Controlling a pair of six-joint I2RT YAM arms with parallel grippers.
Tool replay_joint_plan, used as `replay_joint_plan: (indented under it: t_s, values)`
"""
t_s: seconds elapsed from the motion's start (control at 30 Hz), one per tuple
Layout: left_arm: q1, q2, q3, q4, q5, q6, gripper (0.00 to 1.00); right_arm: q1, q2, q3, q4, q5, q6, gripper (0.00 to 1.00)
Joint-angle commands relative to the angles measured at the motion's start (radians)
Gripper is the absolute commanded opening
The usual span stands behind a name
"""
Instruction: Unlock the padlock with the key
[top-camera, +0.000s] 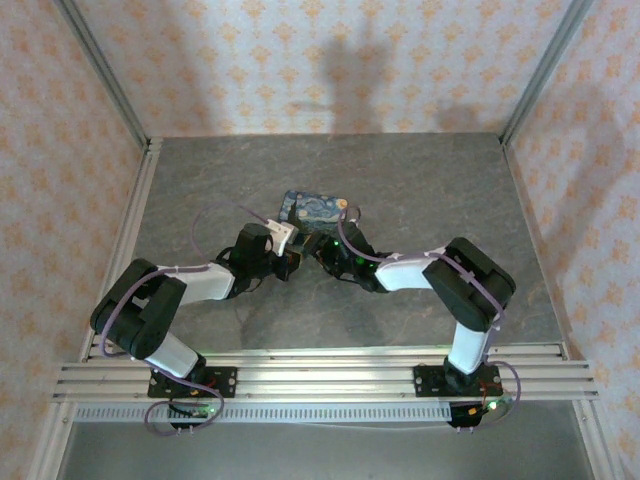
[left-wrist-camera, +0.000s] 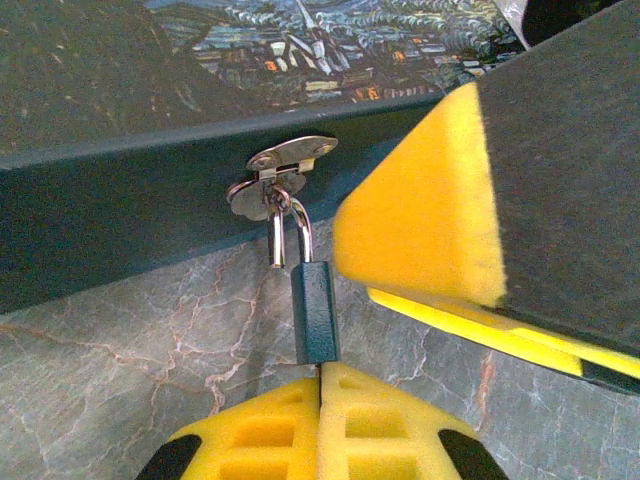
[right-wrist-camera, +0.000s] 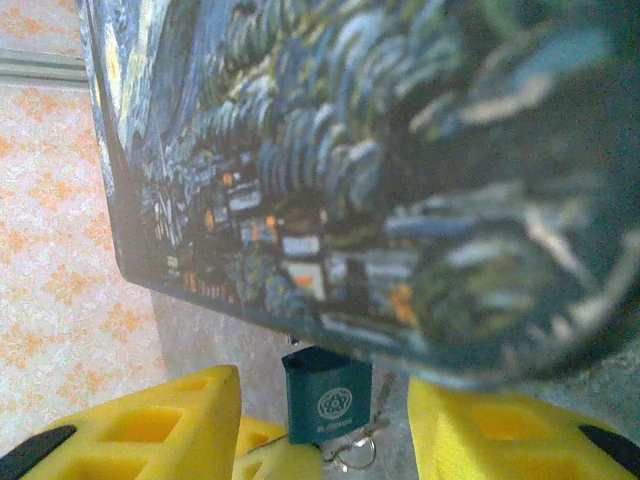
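The padlock (left-wrist-camera: 315, 310), a small dark teal block, hangs by its silver shackle (left-wrist-camera: 292, 225) from the hasp (left-wrist-camera: 290, 158) on the front of the swirl-painted box (top-camera: 313, 208). One shackle leg ends free beside the body. My left gripper (left-wrist-camera: 320, 372) is shut right under the padlock's bottom, on what looks like the key. A key ring (right-wrist-camera: 350, 458) hangs there beside the padlock (right-wrist-camera: 330, 405). My right gripper (right-wrist-camera: 322, 388) is open, with a yellow finger on each side of the padlock. One of its fingers (left-wrist-camera: 420, 220) sits close to the right of the lock.
The box stands mid-table on the grey marbled surface (top-camera: 420, 190), with its lid (right-wrist-camera: 330, 180) close in front of the right wrist camera. Both arms meet at the box's near side (top-camera: 300, 255). Patterned walls (top-camera: 60, 180) and metal posts close in the left, right and back.
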Motion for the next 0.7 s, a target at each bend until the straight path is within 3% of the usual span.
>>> replay_joint_plan:
  t_s: [0.0, 0.67]
  values:
    - [0.008, 0.005, 0.025, 0.009, 0.022, -0.008, 0.0, 0.007, 0.026, 0.011, 0.036, 0.02, 0.001, 0.48]
    - [-0.001, -0.01, 0.026, -0.02, -0.004, 0.028, 0.0, 0.012, 0.02, 0.112, -0.183, 0.009, -0.046, 0.48]
